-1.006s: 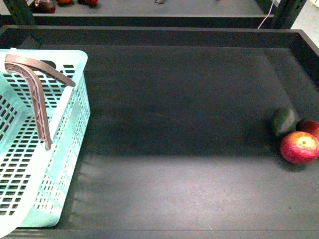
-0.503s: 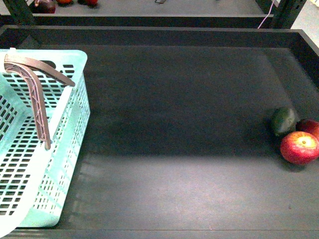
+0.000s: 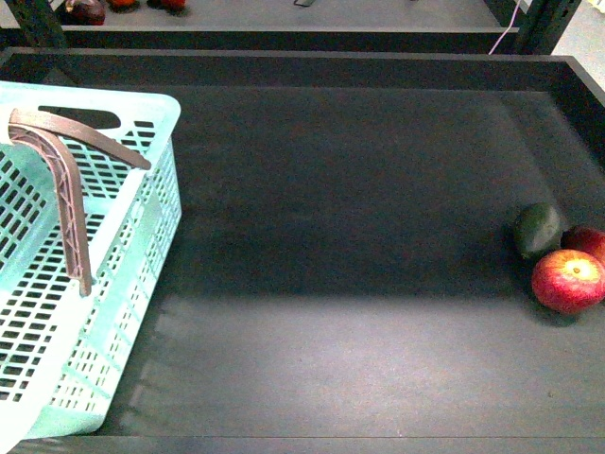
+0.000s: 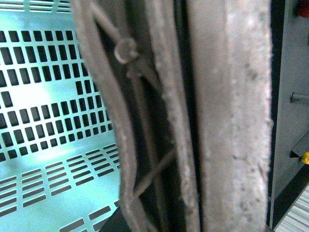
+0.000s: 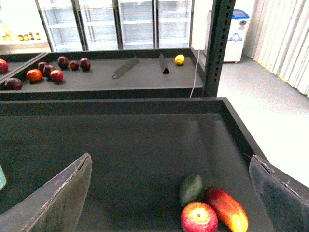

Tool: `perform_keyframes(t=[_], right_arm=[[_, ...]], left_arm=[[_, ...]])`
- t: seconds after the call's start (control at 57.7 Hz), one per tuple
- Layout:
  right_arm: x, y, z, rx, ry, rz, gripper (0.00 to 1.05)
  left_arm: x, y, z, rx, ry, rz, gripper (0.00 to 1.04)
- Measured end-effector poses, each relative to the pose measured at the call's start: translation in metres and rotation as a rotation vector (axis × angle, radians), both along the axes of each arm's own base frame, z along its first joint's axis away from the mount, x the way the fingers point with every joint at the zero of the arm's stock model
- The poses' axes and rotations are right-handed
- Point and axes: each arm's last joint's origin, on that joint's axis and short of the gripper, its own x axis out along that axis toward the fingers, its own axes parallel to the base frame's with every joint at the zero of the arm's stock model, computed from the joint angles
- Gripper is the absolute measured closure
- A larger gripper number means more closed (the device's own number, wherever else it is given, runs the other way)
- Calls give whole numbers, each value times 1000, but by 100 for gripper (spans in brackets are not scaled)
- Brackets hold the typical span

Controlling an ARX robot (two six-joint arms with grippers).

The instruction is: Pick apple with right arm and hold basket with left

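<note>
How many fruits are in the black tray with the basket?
3, clustered at its right edge: the apple nearest the robot, a green fruit behind it, a red-yellow fruit farthest right. None can be seen in the basket.

Glare on basket, blurry handle close-up

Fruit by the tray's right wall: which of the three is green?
The dull green oval fruit, lying just behind the round red apple. The apple and the longer red-and-yellow fruit beside it show no green.

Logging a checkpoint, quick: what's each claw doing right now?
Left claw: closed on the handle of the basket.
Right claw: open, empty, apple not yet touched.
</note>
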Motion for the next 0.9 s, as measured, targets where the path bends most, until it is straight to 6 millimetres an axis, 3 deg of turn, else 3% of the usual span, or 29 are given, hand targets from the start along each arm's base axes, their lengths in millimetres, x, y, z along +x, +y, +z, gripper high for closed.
perform_keyframes(t=[0.243,0.416,0.902], right_arm=[[0,0,0,0,0,0,9],[0,0,0,0,0,0,9],[0,0,0,0,0,0,9]], left_arm=[[-14,-18,35,70,-39,-131,90],[-26,-42,59,108,-50,-257,90],[-56,-165,94,78,-102,-686,90]])
